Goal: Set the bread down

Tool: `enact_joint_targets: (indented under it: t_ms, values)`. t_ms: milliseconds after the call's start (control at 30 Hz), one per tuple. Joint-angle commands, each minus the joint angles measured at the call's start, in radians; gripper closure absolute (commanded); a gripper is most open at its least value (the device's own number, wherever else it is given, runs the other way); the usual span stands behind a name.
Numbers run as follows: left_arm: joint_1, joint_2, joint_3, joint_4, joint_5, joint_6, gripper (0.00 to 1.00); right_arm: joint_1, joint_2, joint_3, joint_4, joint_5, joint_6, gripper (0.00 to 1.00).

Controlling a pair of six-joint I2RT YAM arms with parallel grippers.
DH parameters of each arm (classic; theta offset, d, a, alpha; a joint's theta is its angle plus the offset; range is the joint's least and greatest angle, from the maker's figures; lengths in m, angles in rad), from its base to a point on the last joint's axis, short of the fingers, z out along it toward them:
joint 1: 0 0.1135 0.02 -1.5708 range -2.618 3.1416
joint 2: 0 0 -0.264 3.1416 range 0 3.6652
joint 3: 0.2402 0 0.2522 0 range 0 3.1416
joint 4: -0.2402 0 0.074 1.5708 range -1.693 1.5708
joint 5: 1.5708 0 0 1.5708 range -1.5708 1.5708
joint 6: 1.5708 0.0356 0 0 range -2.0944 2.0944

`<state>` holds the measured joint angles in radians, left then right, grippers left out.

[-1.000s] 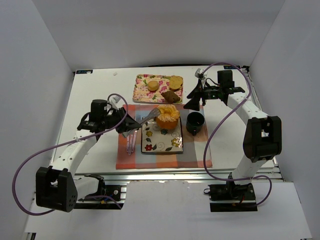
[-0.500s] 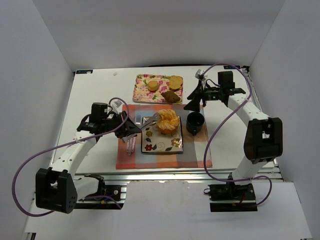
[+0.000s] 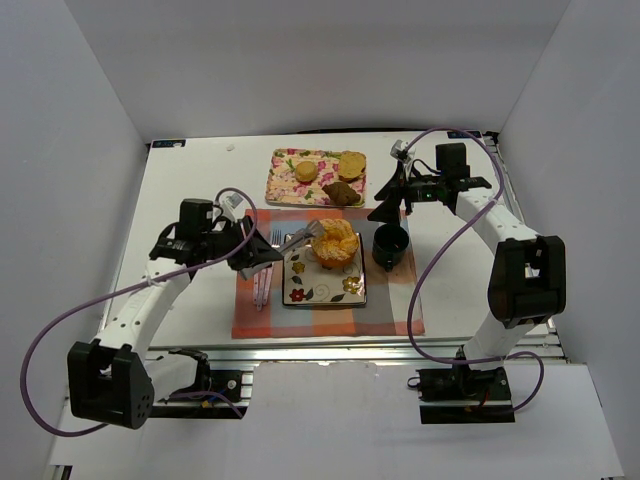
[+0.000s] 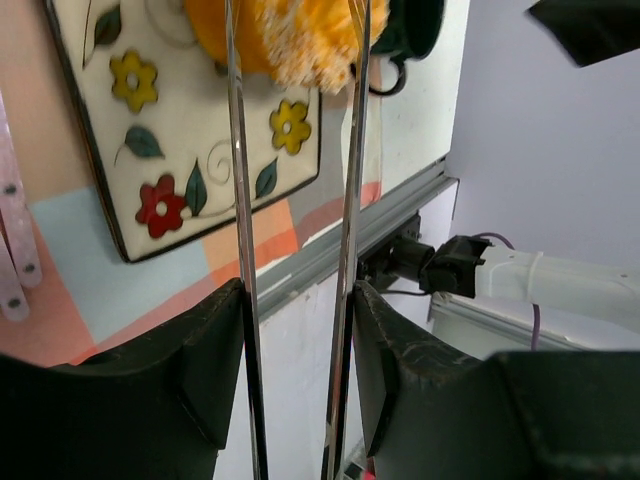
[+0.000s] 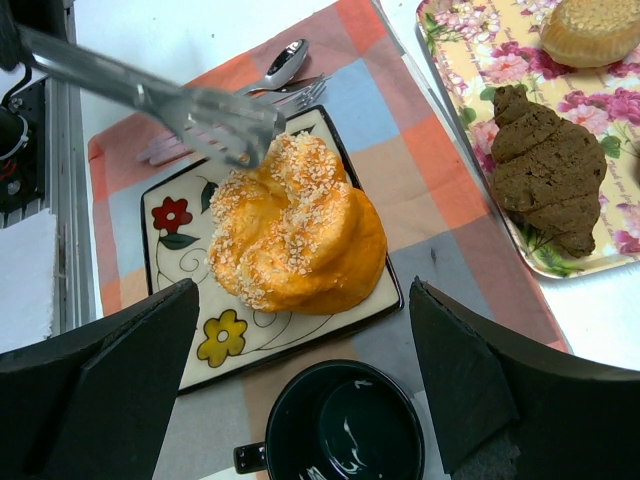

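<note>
White walls box in the pale table [image 3: 190, 190], and from my remote seat both arms show reaching in from the near edge. A checked mat [image 3: 390, 305] lies in the middle, with a floral tray [image 3: 322, 190] just beyond it carrying two buns [image 3: 306, 170] and a brown croissant [image 5: 545, 165].

On the mat I see a square flowered plate [image 3: 320, 290]. The bread [image 5: 300, 235], a golden, seeded knot, rests on the plate's far end. A dark cup [image 3: 390, 245] stands just right of the plate, and cutlery [image 3: 262, 285] lies just left of it.

My left gripper [image 4: 298, 300] is clamped on the tongs [image 3: 295, 241], whose two blades run parallel and spread apart. Their tips reach the bread's left edge; I cannot tell whether they touch it. The right gripper [image 3: 384, 208] hangs above the cup and the plate's far end, fingers wide with nothing between them.
</note>
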<state>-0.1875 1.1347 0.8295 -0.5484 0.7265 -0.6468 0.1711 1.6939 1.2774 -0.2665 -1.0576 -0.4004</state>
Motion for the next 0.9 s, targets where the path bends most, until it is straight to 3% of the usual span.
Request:
enact_joint_targets:
  t_ms: [0, 333, 567, 867]
  values:
    - [0.000, -0.027, 0.091, -0.013, -0.019, 0.049, 0.45, -0.004, -0.040, -0.012, 0.003, -0.022, -0.011, 0.11]
    - [0.026, 0.062, 0.209, -0.055, -0.096, 0.130, 0.49, -0.002, -0.040, -0.012, 0.000, -0.024, -0.025, 0.10]
    - [0.029, 0.203, 0.174, 0.356, -0.105, -0.072, 0.55, -0.004, -0.036, 0.000, 0.004, -0.028, -0.020, 0.11]
    - [0.023, 0.443, 0.275, 0.489, -0.084, -0.125, 0.53, -0.002, -0.039, -0.003, 0.013, -0.024, -0.014, 0.11]
